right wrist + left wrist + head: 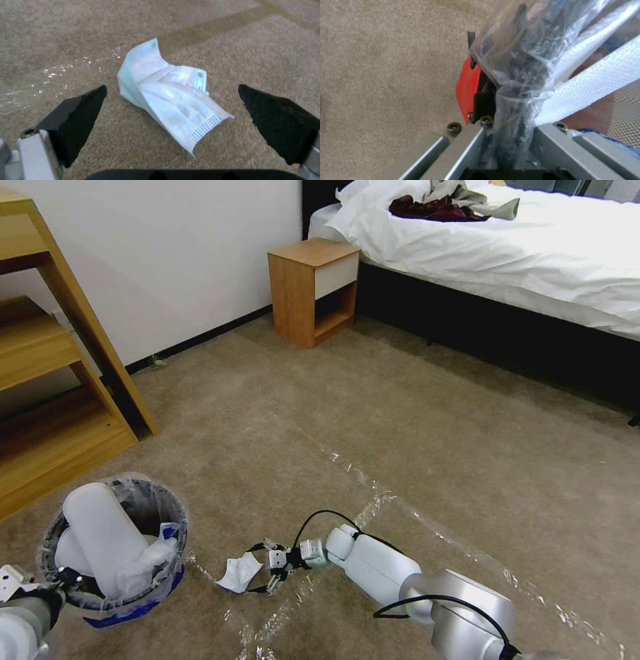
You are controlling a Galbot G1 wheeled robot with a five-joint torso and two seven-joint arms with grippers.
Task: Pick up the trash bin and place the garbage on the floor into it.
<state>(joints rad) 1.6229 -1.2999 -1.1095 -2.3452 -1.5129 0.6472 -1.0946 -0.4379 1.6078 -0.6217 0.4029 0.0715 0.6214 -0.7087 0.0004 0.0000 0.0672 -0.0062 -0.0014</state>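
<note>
Carpet (413,420) carries shiny clear tape lines (373,500) and, near the robot, one crumpled pale face mask (240,573) lying flat on the pile. Head view places the right gripper (263,568) low at the mask's edge, arm extended leftward across the floor. Right wrist view adds what the head view cannot resolve: the mask (170,100) is folded, with a pleated body and a dotted edge strip, and it lies between the two black fingertips (78,112), which stand wide apart on either side without touching it. Nothing is held there.

Trash bin (113,547) sits at the lower left, just beside the wooden shelf unit (60,380), lined with a clear bag and holding a white slipper (103,537) standing up out of it. Left gripper (57,580) is at the bin's near rim. Left wrist view shows the detail: the dark mesh bin wall (468,82) and bunched clear bag (516,75) pinched between the closed fingers (483,102), one black pad outside the wall, with white woven slipper material (596,82) just inside.

Bedside table (313,290) and bed (507,253) stand side by side, behind.
</note>
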